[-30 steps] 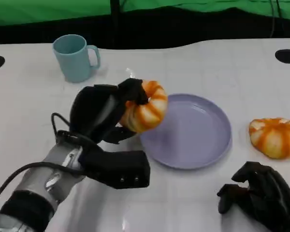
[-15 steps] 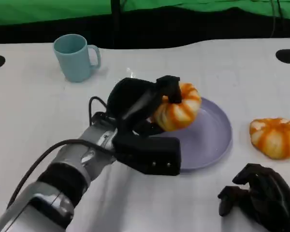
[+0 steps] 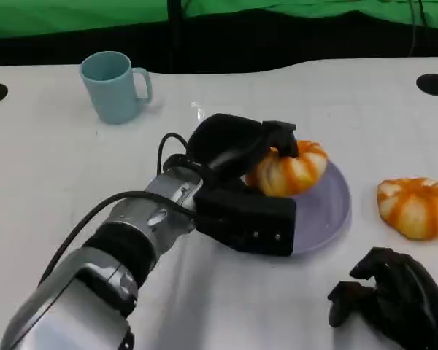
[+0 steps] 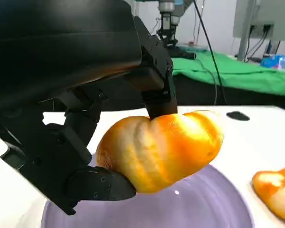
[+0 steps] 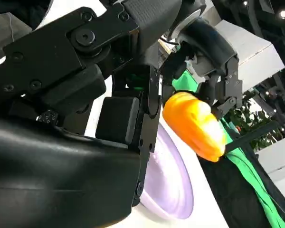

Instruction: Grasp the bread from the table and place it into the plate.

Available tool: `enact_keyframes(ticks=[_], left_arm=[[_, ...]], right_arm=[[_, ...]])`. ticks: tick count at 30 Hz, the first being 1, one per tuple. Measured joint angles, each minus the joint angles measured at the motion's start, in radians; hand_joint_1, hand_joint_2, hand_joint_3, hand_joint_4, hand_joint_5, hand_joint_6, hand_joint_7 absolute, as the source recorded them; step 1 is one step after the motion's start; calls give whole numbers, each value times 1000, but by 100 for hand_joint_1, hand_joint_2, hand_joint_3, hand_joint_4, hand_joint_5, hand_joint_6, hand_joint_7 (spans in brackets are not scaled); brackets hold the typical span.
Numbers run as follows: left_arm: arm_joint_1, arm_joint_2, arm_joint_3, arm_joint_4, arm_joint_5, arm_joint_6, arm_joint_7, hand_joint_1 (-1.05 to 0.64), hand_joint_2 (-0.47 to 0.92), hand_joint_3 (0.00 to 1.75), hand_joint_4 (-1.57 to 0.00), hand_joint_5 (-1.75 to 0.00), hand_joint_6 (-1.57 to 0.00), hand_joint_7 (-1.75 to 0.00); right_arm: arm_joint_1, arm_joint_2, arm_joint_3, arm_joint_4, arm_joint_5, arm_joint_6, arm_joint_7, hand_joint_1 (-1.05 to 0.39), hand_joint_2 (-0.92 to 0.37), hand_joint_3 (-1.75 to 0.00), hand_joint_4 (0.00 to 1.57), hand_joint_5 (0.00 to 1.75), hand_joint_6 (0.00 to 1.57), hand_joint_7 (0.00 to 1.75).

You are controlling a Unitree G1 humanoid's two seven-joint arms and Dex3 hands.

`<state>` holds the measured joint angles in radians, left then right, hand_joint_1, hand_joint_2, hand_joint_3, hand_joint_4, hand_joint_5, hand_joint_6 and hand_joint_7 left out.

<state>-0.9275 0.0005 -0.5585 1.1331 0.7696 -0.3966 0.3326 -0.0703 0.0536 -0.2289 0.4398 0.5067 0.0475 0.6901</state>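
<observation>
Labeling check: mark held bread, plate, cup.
held bread [image 3: 292,171], head view, striped top.
plate [image 3: 328,211], head view, bare right rim.
cup [image 3: 113,91], head view, outer wall.

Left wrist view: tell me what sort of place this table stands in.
Probably a robotics lab or test room. Behind the white table stands another robot arm on a green-covered bench, with cables hanging down and a grey cabinet on the wall.

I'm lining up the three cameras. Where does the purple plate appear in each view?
Head view: plate right of centre, partly behind the left hand.
Left wrist view: plate along the bottom, under the held bread.
Right wrist view: plate lower centre, edge-on.
Shared landmark: the held bread.
</observation>
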Motion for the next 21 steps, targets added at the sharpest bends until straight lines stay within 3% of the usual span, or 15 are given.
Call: enact_keyframes(ticks=[1,2,5,6,8,9,11,12,15,21], left_arm=[[-2,-1,-2,6,-1,0,-10,-37,89,44,-61,-175,-62,-58],[-6,-2,-5,12,-1,1,-34,-41,91,38,-55,-174,-59,-43],[-18,-1,-23,25,1,5,-84,-44,92,33,-50,-174,-58,-26],[-19,-1,-27,25,1,5,-85,-60,92,30,-43,-139,-45,-18],[-26,0,-35,26,2,8,-113,-69,92,29,-42,-117,-38,-13],[-30,1,-38,26,3,10,-127,-81,92,31,-34,-91,-31,-8],[-44,5,-48,23,4,27,-182,-87,92,32,-33,-73,-27,-5],[-50,7,-52,20,5,39,-209,-96,92,36,-25,-63,-22,-3],[-68,17,-68,-4,11,75,-290,-104,92,39,-17,-54,-19,-1],[-82,39,-77,-83,11,98,-395,-105,92,42,-19,-51,-21,-2]], right_arm=[[1,0,1,-1,0,0,0,-105,-77,-1,155,77,157,35],[3,1,3,-2,0,0,0,-104,-77,-1,155,77,157,35],[3,1,11,-6,0,0,0,-104,-77,-1,154,77,157,34],[4,1,13,-7,0,0,0,-104,-77,0,154,77,157,34],[4,1,15,-7,0,0,0,-104,-77,0,154,76,157,33],[4,1,15,-7,1,0,1,-104,-76,0,155,76,157,34],[4,2,16,-7,3,0,1,-105,-76,0,155,76,157,35],[4,3,16,-8,3,0,1,-105,-76,0,155,76,157,35],[5,4,17,-8,3,0,1,-105,-76,0,155,76,157,35],[5,5,17,-8,3,0,-4,-105,-77,-1,155,76,156,35]])
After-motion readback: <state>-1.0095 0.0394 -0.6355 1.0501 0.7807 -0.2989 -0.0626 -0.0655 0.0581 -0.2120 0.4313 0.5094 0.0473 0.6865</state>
